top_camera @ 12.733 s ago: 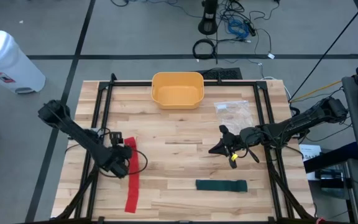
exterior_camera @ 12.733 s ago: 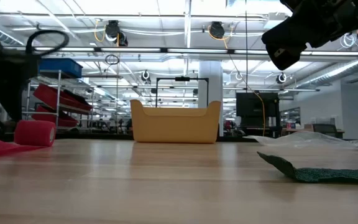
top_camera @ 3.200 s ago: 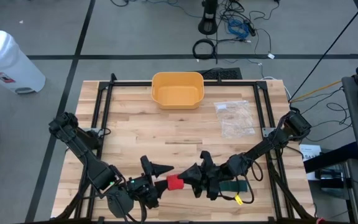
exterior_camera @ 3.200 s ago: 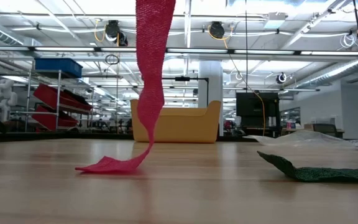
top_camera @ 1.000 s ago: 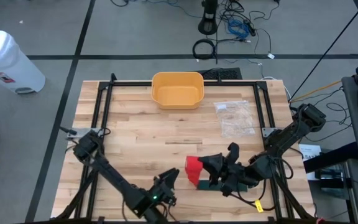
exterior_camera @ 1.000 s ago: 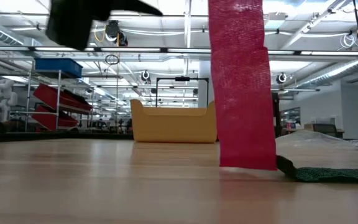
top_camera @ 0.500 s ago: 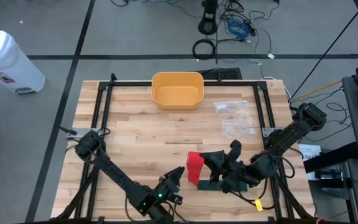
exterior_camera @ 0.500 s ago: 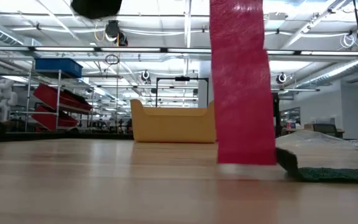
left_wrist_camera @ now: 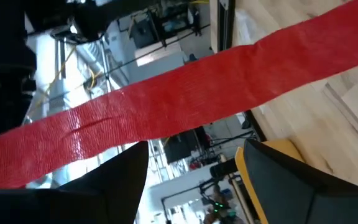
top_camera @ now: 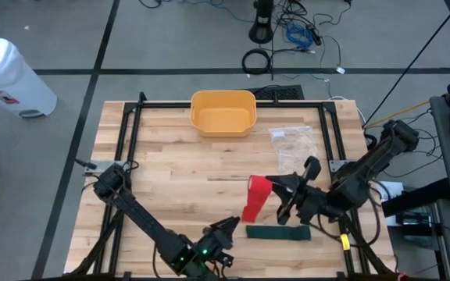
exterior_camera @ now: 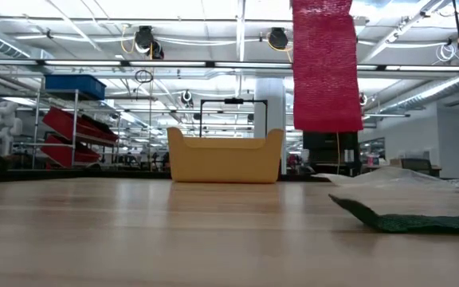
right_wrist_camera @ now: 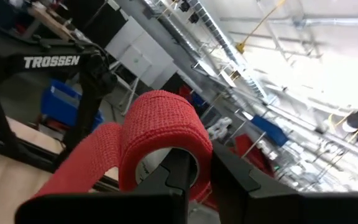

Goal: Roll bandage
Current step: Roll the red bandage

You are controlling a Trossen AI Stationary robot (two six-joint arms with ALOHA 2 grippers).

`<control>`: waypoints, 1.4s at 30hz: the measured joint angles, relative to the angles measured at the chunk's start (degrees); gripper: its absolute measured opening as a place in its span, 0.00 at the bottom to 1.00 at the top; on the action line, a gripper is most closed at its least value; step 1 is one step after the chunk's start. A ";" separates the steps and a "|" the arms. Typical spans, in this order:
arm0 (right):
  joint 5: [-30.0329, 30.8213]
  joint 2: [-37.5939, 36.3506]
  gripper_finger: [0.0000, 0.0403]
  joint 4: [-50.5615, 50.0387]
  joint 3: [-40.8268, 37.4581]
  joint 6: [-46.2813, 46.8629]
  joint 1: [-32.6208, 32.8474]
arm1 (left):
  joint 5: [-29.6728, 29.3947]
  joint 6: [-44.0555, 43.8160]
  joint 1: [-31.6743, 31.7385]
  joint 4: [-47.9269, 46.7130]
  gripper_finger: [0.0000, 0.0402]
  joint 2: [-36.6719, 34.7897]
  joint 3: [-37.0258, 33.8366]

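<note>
High view: right claw [top_camera: 281, 186] pinching red bandage [top_camera: 254, 200], tail seemingly hanging lengthwise downward.

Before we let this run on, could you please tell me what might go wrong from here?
1. The right pincer pinches only the wall of the red roll, so the roll might slip out.
2. The loose tail hangs clear of the table with the open left pincer not holding it, so it may swing or unwind.
3. It could snag the green bandage below.
</note>
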 joint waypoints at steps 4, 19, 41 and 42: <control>-0.34 -2.79 0.10 -6.25 0.00 6.12 0.06 | 2.94 6.47 1.35 0.07 0.67 0.00 0.66; -0.27 -6.81 0.10 -15.01 0.00 12.55 0.06 | 7.08 12.06 5.92 -0.02 0.67 0.00 0.72; -10.45 -8.97 0.10 -24.53 0.00 25.90 -0.15 | 12.64 21.55 3.79 0.24 0.67 0.11 2.65; -12.13 -8.97 0.10 -24.65 0.00 26.10 -0.37 | 13.07 23.28 3.53 0.33 0.67 0.10 3.32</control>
